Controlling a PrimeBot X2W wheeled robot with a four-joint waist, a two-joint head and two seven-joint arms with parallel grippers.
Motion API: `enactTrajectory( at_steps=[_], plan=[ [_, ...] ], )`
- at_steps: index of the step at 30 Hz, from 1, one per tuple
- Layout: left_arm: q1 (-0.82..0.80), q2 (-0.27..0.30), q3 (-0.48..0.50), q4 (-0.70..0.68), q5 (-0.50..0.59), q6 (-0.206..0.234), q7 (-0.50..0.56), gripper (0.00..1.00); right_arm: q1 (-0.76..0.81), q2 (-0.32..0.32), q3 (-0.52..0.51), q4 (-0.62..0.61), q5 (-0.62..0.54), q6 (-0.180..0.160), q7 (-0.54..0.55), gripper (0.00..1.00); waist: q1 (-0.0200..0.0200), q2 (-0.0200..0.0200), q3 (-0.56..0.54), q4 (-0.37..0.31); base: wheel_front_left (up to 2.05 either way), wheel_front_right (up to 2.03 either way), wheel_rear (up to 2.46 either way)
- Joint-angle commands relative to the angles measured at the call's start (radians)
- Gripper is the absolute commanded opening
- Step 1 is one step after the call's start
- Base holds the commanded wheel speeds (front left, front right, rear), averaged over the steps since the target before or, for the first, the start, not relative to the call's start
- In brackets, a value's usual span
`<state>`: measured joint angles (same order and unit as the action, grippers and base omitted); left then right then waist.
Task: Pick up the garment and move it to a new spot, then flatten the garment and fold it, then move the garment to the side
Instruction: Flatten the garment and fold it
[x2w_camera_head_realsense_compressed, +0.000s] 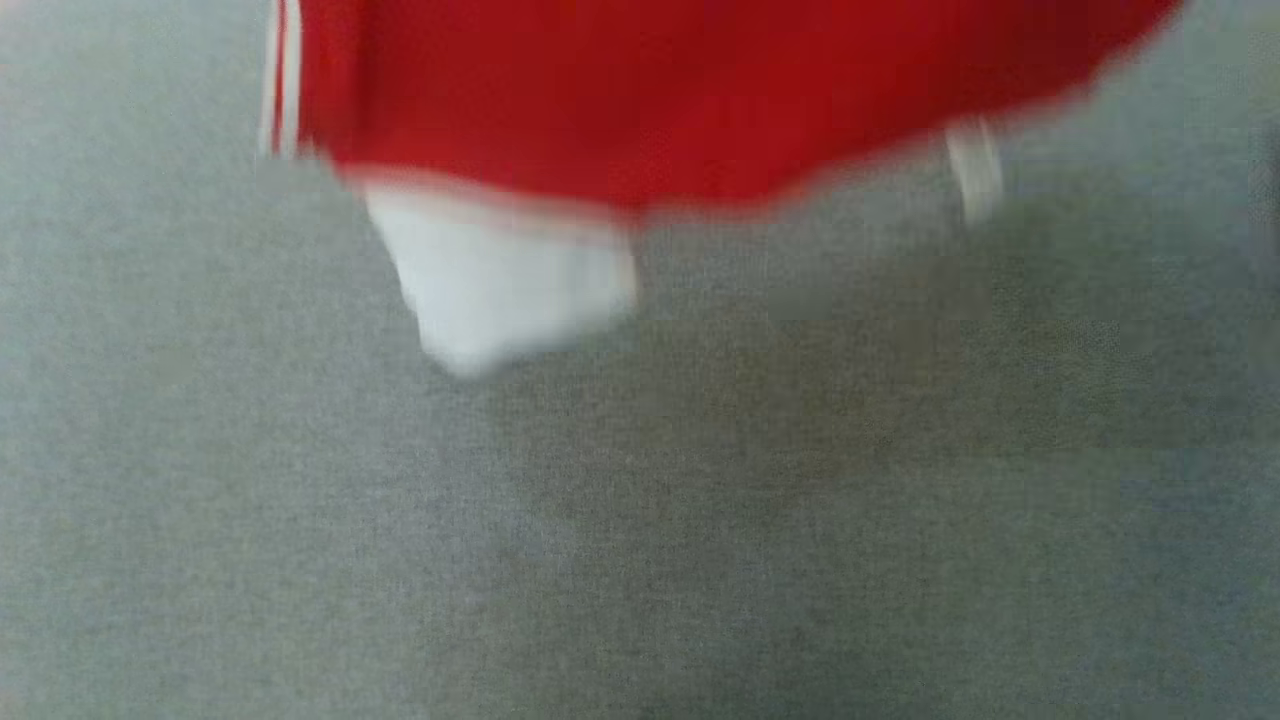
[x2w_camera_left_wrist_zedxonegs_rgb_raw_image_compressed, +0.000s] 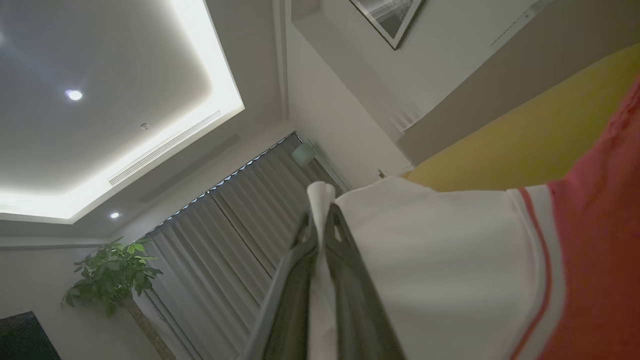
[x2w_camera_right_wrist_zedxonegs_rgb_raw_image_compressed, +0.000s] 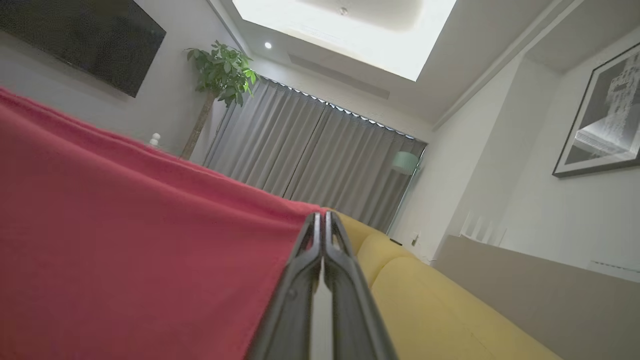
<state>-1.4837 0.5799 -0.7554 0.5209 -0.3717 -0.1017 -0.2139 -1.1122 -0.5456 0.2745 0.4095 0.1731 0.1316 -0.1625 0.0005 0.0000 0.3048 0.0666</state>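
Note:
The garment (x2w_camera_head_realsense_compressed: 650, 90), a red jersey with a white panel (x2w_camera_head_realsense_compressed: 500, 280), hangs blurred across the top of the head view above the grey surface (x2w_camera_head_realsense_compressed: 640, 520). In the left wrist view my left gripper (x2w_camera_left_wrist_zedxonegs_rgb_raw_image_compressed: 321, 220) points up toward the ceiling, shut on a fold of the garment's white panel (x2w_camera_left_wrist_zedxonegs_rgb_raw_image_compressed: 450, 260), with red-striped trim and red cloth spreading to the right. In the right wrist view my right gripper (x2w_camera_right_wrist_zedxonegs_rgb_raw_image_compressed: 321, 216) is shut on the edge of the garment's red cloth (x2w_camera_right_wrist_zedxonegs_rgb_raw_image_compressed: 125, 225), which stretches away to the left.
A yellow sofa (x2w_camera_right_wrist_zedxonegs_rgb_raw_image_compressed: 440, 310) lies beyond the right gripper and also shows as a yellow sofa (x2w_camera_left_wrist_zedxonegs_rgb_raw_image_compressed: 525, 140) behind the garment. Grey curtains (x2w_camera_right_wrist_zedxonegs_rgb_raw_image_compressed: 310, 150), a potted plant (x2w_camera_right_wrist_zedxonegs_rgb_raw_image_compressed: 222, 70), a wall screen (x2w_camera_right_wrist_zedxonegs_rgb_raw_image_compressed: 80, 40) and a framed picture (x2w_camera_right_wrist_zedxonegs_rgb_raw_image_compressed: 600, 120) line the room.

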Motion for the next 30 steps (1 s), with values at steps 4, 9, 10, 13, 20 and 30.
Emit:
enactTrajectory(
  at_steps=[4, 9, 10, 13, 20, 30],
  plan=[
    [-0.159, -0.008, 0.089, 0.022, 0.051, 0.054, -0.045, 0.0, -0.13, 0.004, -0.061, 0.046, -0.098, -0.001, -0.075, 0.0, -0.0005, 0.0, 0.104, 0.001, 0.0, 0.0, 0.0],
    [-0.11, -0.028, 0.094, -0.087, 0.077, 0.019, -0.047, 0.0, -0.097, 0.02, -0.105, 0.078, -0.157, -0.001, -0.096, 0.0, -0.0005, 0.0, 0.134, 0.016, 0.0, 0.0, 0.0],
    [-0.08, -0.028, 0.095, -0.111, 0.081, 0.016, -0.047, 0.0, -0.076, 0.023, -0.106, 0.086, -0.159, -0.001, -0.097, 0.0, -0.0005, 0.0, 0.138, 0.02, 0.0, 0.0, 0.0],
    [0.047, -0.025, 0.09, -0.174, 0.084, 0.011, -0.048, 0.0, -0.001, 0.034, -0.12, 0.106, -0.161, -0.001, -0.098, 0.0, -0.0005, 0.0, 0.144, 0.029, 0.0, 0.0, 0.0],
    [0.447, -0.004, 0.064, -0.315, 0.086, 0.028, -0.048, 0.0, 0.276, 0.082, -0.19, 0.083, -0.139, -0.001, -0.099, 0.0, -0.0005, 0.0, 0.091, 0.034, 0.0, 0.0, 0.0],
    [1.026, 0.059, 0.055, -0.494, 0.048, 0.13, -0.048, 0.0, 0.809, 0.141, -0.312, -0.114, -0.128, -0.001, -0.099, 0.0, -0.0005, 0.0, -0.047, 0.014, 0.0, 0.0, 0.0]
  ],
)
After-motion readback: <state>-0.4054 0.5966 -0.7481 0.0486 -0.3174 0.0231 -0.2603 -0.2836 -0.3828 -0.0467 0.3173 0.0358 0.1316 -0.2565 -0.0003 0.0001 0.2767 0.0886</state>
